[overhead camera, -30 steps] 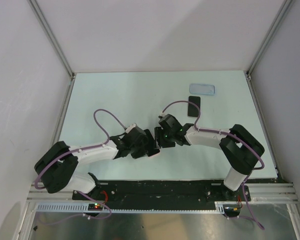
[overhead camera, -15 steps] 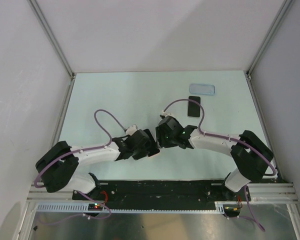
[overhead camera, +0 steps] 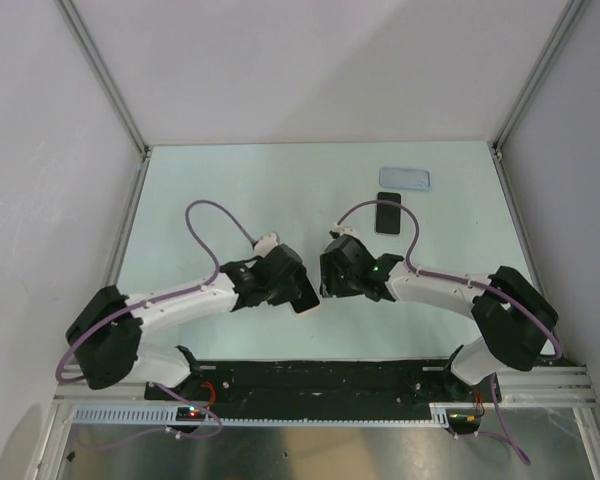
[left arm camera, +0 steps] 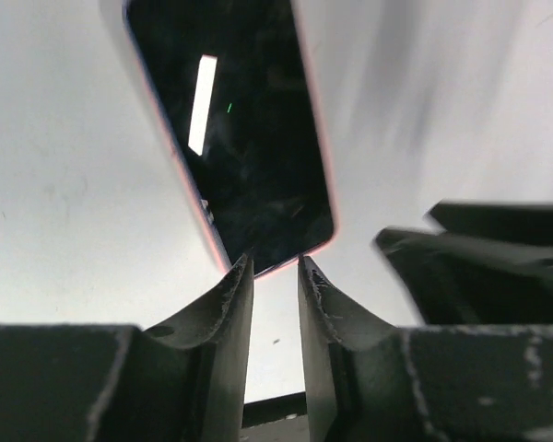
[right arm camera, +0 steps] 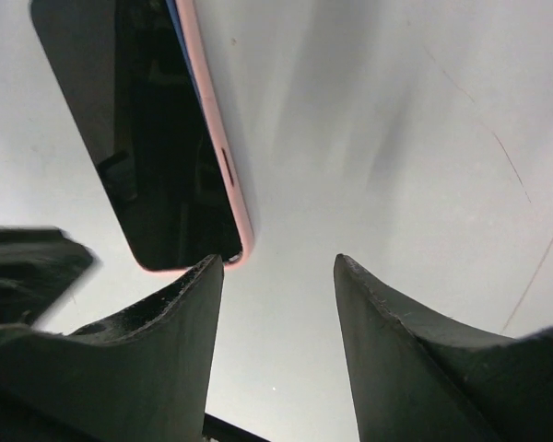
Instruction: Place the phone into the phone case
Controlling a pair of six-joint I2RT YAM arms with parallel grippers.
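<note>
The black phone (overhead camera: 388, 213) lies flat on the table at the back right. The light-blue phone case (overhead camera: 405, 179) lies just behind it. Neither shows in the wrist views. My left gripper (overhead camera: 296, 288) (left arm camera: 275, 262) is at the table's middle front, its jaws close together above the lower end of a pink-rimmed slab with a dark face (overhead camera: 306, 298) (left arm camera: 249, 138). My right gripper (overhead camera: 327, 281) (right arm camera: 278, 260) is open right beside it, and the slab (right arm camera: 166, 157) stands just past its left finger.
White walls and metal frame posts (overhead camera: 515, 105) enclose the table on three sides. Purple cables (overhead camera: 215, 215) loop above both arms. The right gripper's dark fingers (left arm camera: 479, 253) show blurred at the right of the left wrist view.
The two grippers, close together before, have drawn slightly apart. The left gripper has moved up from the pink-rimmed slab. The right arm has moved a little higher and further right.
</note>
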